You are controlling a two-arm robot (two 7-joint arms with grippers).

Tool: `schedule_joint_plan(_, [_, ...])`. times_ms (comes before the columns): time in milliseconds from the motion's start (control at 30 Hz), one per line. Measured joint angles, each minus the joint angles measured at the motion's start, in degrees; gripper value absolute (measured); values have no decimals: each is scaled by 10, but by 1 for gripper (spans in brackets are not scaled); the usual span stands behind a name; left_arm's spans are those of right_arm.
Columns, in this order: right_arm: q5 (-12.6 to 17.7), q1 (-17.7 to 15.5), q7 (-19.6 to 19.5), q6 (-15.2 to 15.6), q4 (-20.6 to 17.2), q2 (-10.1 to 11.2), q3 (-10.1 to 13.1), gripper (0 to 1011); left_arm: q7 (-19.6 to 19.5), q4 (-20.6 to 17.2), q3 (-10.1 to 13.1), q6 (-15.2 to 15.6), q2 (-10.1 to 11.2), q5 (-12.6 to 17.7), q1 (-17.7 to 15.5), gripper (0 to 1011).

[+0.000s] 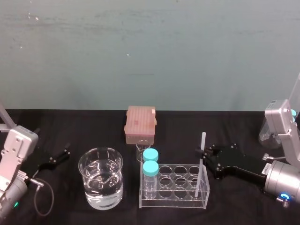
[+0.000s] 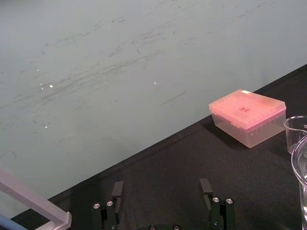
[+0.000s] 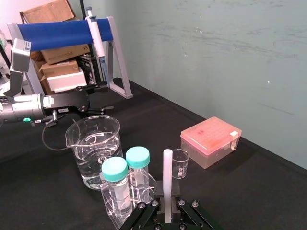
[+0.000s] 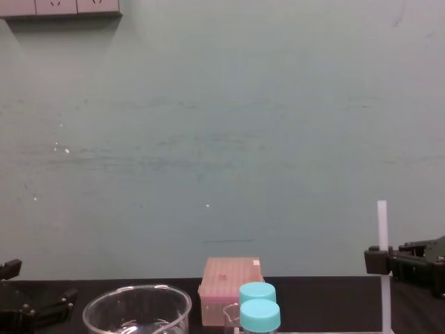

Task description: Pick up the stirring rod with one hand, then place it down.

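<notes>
The right pincer (image 1: 202,153) is clamped on the stirring rod (image 1: 203,139), pinching the white stick a little below its top end (in the right wrist view the rod runs straight up between the two fingers). Directly beneath the pincer, the rod's lower part stands in an end cell of the clear rack (image 1: 174,206), so the rod is all but set back down.

What matters here is a straight lowering, then a clean release. Any sideways drift while the tip is inside the cell would lever the rod against the cell wall and could drag the light rack along. Once the rod is let go, keep the pincer away from the two blue-capped bottles (image 1: 150,161) at the rack's end farthest from the pincer, and from the beaker (image 1: 101,180) of water beyond them.

Set the rod down gently in the rack's end cell, since a thin round rod would likely roll on the bare worktop. The left pincer (image 1: 58,156) rests parked well past the beaker, fingers apart.
</notes>
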Motion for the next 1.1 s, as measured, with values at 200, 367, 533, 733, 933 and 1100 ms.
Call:
schedule_joint_plan(200, [1,-1,0,1,2,-2,0,72,0,0,0,0,0,0,0,1005])
schedule_joint_plan(367, [1,-1,1,1,4,-2,-1,72,0,0,0,0,0,0,0,1005])
schedule_joint_plan(533, [1,0,2,1,6,-3,-2,72,0,0,0,0,0,0,0,1005])
schedule_joint_plan(733, [1,0,2,3,6,-4,-3,72,0,0,0,0,0,0,0,1005])
schedule_joint_plan(933, [1,0,3,5,7,-3,-4,72,0,0,0,0,0,0,0,1005])
schedule_joint_plan(1100, [1,-1,4,5,7,-3,-5,72,0,0,0,0,0,0,0,1005])
